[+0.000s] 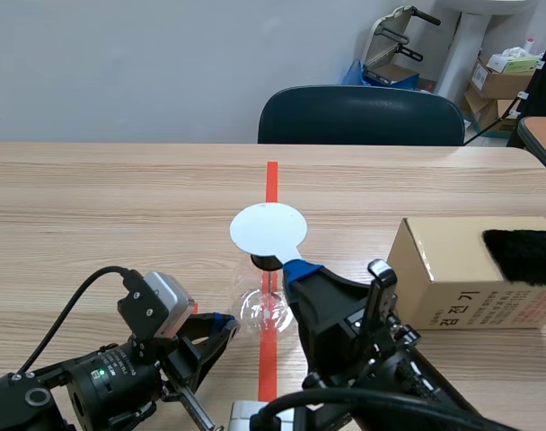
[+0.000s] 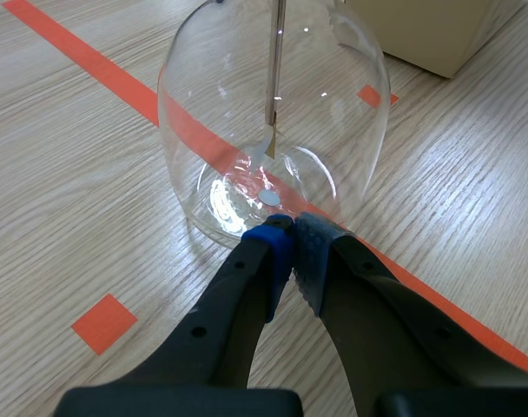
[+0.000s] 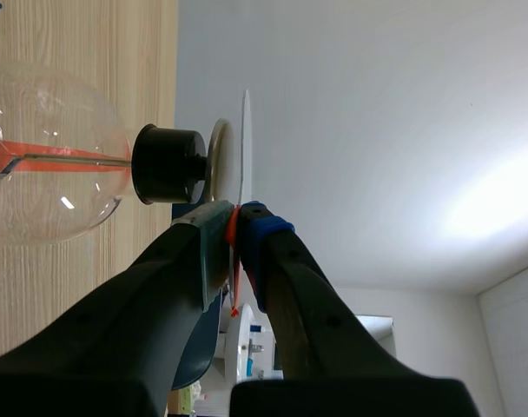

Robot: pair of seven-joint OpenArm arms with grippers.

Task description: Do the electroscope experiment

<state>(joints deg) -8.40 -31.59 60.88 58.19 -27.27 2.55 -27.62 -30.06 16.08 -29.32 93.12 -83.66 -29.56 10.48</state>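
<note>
Atop the flask (image 1: 266, 310): white disc (image 1: 268, 229) flat, edge pinched in my R fingers (image 3: 262, 236).
L fingers (image 2: 273, 252) closed empty, at flask base.

Table (image 1: 93, 206): pale wood grain, running side to side. An orange-red tape line (image 1: 271, 184) goes down the middle, with small tape squares beside it. Glass electroscope flask (image 1: 266, 310) stands upright on the line. Cardboard box (image 1: 462, 278) sits to its right, apart from it.

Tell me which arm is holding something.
The right arm: its jaws pinch the white disc above the stopper. The left arm has its jaws shut empty at the base of the flask.
</note>
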